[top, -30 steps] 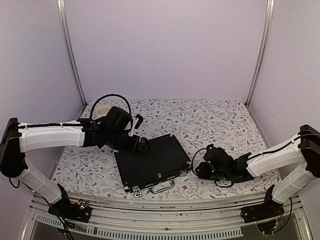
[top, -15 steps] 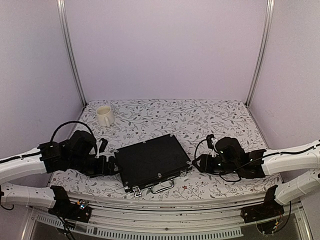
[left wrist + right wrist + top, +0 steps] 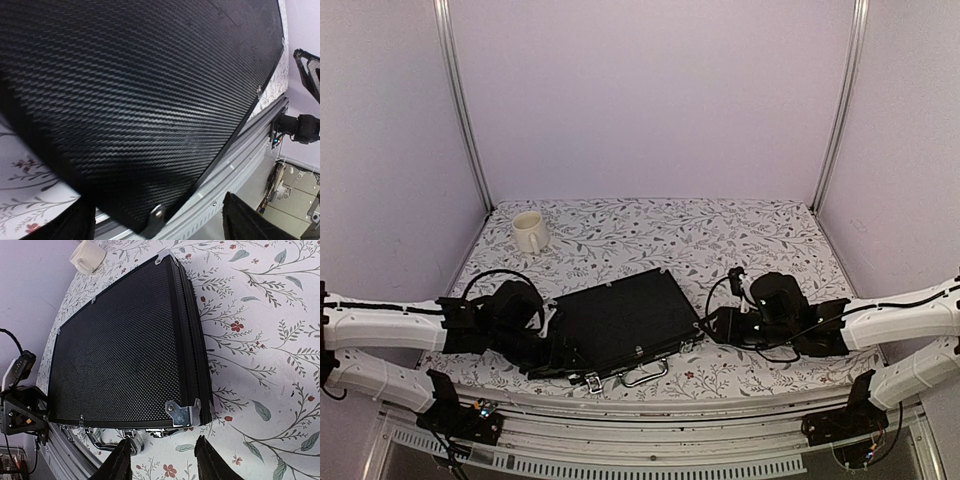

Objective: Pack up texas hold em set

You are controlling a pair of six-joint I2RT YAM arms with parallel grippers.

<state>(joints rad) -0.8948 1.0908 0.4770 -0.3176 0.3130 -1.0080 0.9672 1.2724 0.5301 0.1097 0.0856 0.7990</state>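
Note:
The black flat briefcase (image 3: 620,318) lies shut on the flowered table, its metal handle (image 3: 645,375) facing the near edge. Chips, dice, discs and cards are hidden. My left gripper (image 3: 563,355) is open and low at the case's front left corner. In the left wrist view the textured lid (image 3: 140,90) fills the frame, with a metal corner piece (image 3: 156,218) between the spread fingers. My right gripper (image 3: 713,325) is open and empty, just off the case's right corner. In the right wrist view the case (image 3: 120,350) and its metal corner (image 3: 182,414) lie just ahead of my gripper (image 3: 162,462).
A cream mug (image 3: 529,231) stands at the back left and shows in the right wrist view (image 3: 87,255). The table's metal front rail (image 3: 235,165) runs just beside the case's near edge. Two latches (image 3: 131,442) flank the handle (image 3: 97,441).
My left arm swung from the back left by the mug down to the case's front left corner. My right gripper shifted a little closer to the case's right corner.

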